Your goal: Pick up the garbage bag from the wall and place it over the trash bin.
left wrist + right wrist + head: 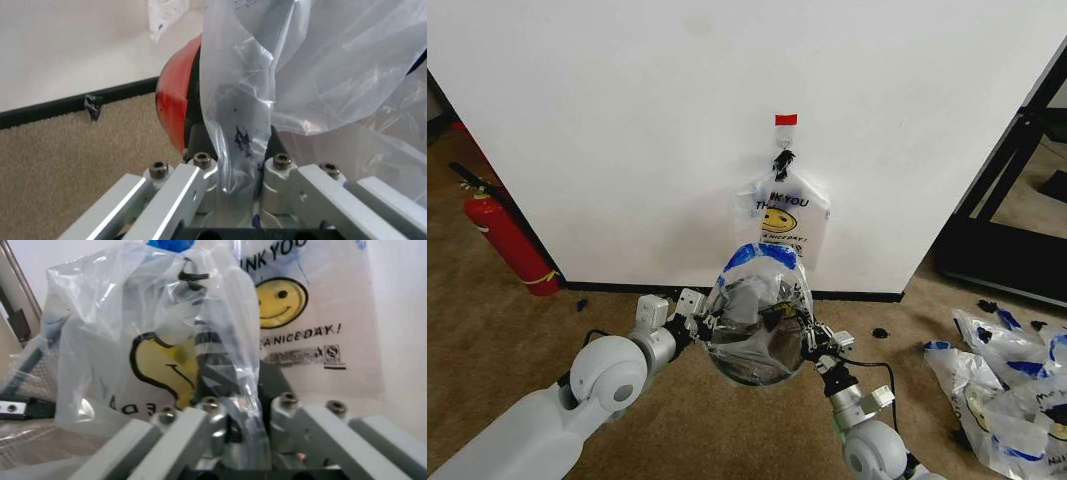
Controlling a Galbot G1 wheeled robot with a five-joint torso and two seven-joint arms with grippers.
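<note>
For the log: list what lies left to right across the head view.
Fire extinguisher → left pincer → garbage bag over the trash bin → right pincer → pile of spare bags.

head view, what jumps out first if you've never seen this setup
The garbage bag stretched over the trash bin at the foot of the white wall, with the left gripper and right gripper shut on its sides. Behind, another smiley bag hangs from a hook.
</note>
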